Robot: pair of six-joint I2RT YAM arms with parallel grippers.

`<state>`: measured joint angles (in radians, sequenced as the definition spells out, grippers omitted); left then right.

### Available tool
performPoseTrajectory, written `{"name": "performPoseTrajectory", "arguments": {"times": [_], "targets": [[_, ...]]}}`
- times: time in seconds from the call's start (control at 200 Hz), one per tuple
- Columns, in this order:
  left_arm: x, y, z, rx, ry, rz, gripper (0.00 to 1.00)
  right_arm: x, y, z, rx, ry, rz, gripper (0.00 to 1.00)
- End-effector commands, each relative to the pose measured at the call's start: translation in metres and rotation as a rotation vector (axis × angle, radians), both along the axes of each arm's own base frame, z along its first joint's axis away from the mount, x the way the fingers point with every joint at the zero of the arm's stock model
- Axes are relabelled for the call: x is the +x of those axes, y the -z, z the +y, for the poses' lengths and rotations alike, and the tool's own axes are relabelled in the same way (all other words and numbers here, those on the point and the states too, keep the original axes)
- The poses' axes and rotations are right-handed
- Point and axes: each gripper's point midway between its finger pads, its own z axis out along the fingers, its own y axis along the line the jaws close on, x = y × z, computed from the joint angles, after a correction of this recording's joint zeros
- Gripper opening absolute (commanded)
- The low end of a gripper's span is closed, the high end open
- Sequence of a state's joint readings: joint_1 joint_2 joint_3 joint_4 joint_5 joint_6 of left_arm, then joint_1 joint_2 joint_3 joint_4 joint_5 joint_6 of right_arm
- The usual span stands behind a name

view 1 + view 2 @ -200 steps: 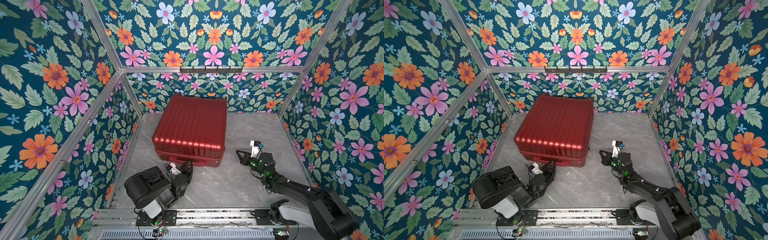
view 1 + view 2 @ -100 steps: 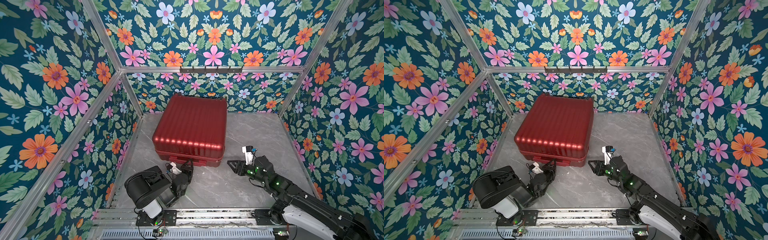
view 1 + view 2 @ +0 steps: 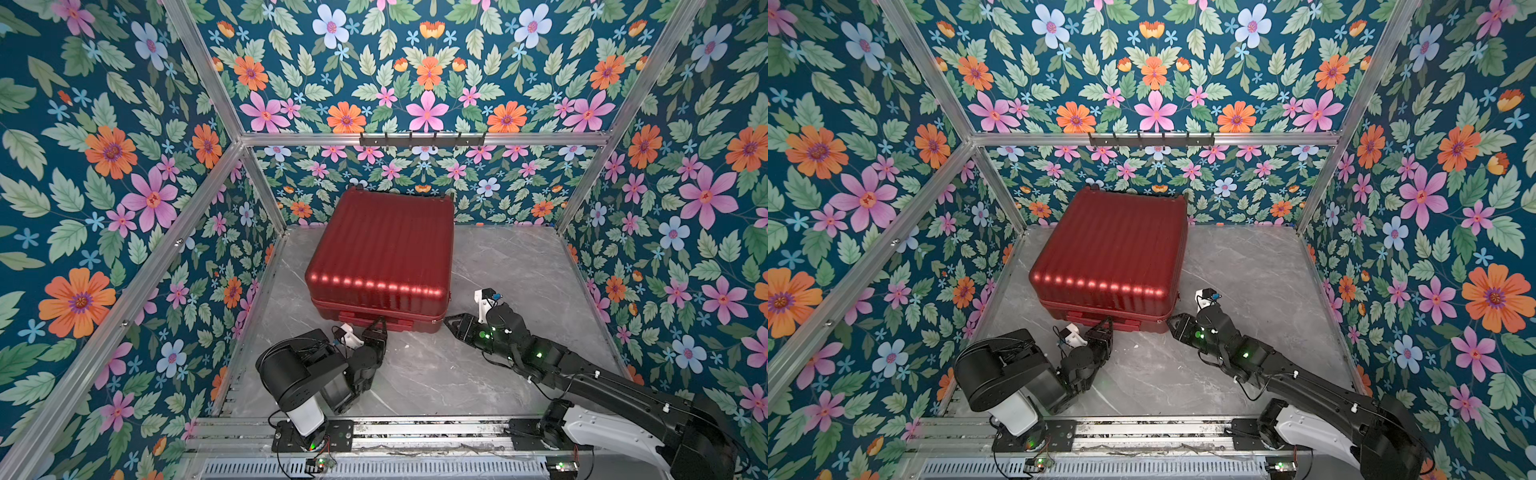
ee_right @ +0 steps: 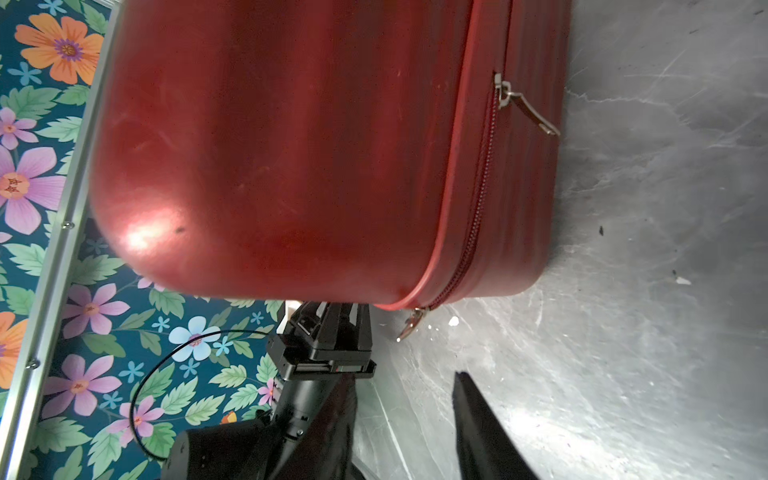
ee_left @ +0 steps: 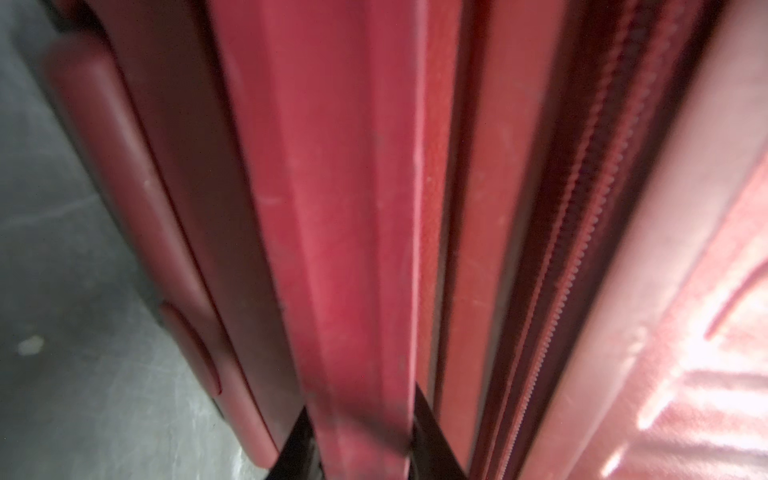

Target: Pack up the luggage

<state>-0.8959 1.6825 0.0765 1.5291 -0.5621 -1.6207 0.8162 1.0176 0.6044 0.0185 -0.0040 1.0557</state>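
Observation:
The luggage is a dark-red ribbed suitcase lying flat and closed at the back middle of the table. My left gripper is at its near side, shut on the luggage's red handle, which runs between the two dark fingertips. My right gripper stands open and empty just off the luggage's near right corner. In the right wrist view its gripper frames bare table, with two silver zipper pulls on the zip ahead.
Grey marble tabletop spreads right of the luggage and in front of it. Floral walls with aluminium posts close in three sides. A hook rail hangs on the back wall. The arms' base rail runs along the near edge.
My right gripper has swung left across the table to the luggage's near right corner. The left gripper has stayed on the handle, and the luggage has not moved.

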Motion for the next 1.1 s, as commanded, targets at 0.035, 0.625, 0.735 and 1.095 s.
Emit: {"name": "performPoseTrajectory", "arguments": {"times": [0.035, 0.625, 0.735, 1.095], "targets": [[0.001, 0.003, -0.002, 0.127, 0.025, -0.023, 0.00, 0.005, 0.001, 0.001, 0.011, 0.035, 0.018, 0.41], [0.002, 0.003, -0.004, 0.128, 0.030, -0.023, 0.00, 0.018, 0.005, 0.019, 0.044, 0.033, 0.041, 0.33], [0.002, 0.003, -0.005, 0.128, 0.031, -0.024, 0.00, 0.020, 0.008, 0.021, 0.039, 0.034, 0.049, 0.30], [0.001, 0.003, -0.005, 0.125, 0.034, -0.025, 0.00, 0.021, 0.023, 0.022, 0.031, 0.046, 0.078, 0.19]]}}
